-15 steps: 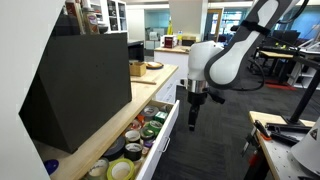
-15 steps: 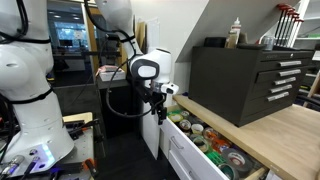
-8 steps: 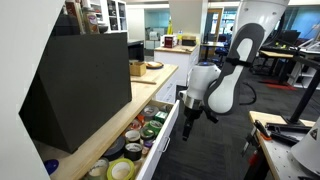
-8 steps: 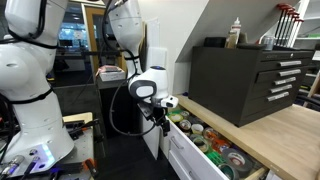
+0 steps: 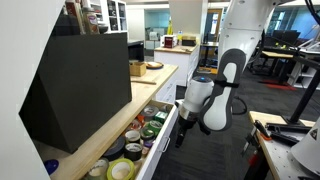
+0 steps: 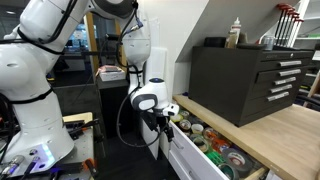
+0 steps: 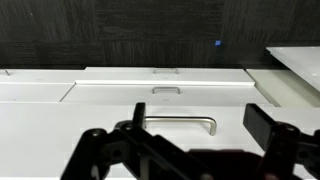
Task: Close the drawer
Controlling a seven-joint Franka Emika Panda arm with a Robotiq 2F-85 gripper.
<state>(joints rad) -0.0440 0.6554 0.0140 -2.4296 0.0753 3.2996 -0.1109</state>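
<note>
The drawer [image 5: 163,143] stands pulled out under the wooden counter, full of tape rolls and small tins [image 5: 137,138]; it also shows in the other exterior view [image 6: 187,156]. My gripper [image 5: 181,137] hangs low right in front of the drawer's white front panel, as also seen in an exterior view [image 6: 165,133]. In the wrist view the gripper [image 7: 198,118] is open and empty, its fingers on either side of the metal drawer handle [image 7: 180,123] and not touching it.
A black tool chest [image 5: 85,85] sits on the wooden counter [image 6: 290,125] above the drawer. A workbench [image 5: 290,140] is across the aisle.
The arm has folded down and the gripper has dropped lower and closer to the drawer front. The drawer has not moved.
</note>
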